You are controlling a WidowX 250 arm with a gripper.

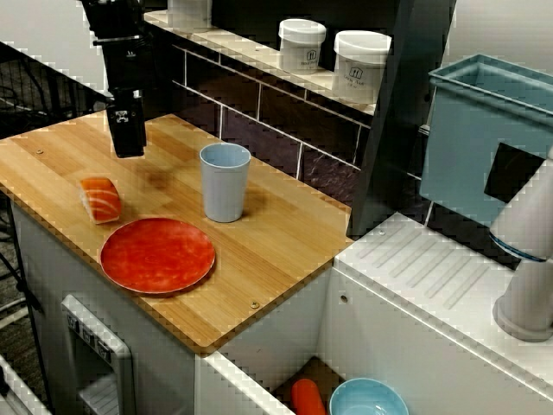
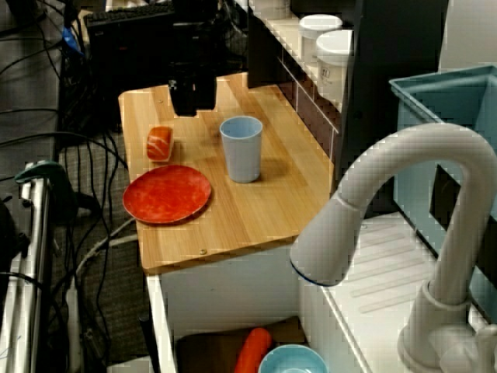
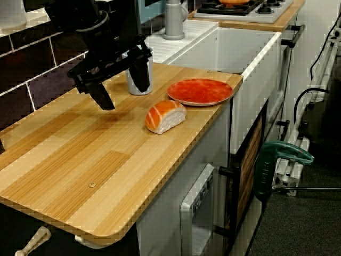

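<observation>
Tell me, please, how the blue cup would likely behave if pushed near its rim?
The cup stands tall on a narrower base, so it would probably tip. Its smooth round wall might then roll on the counter.

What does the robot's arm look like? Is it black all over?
Almost! The arm is black and blocky, with just a tiny white mark on its side. The gripper is black too. It has two flat, straight fingers, a bit like a fork with only two prongs.
</observation>
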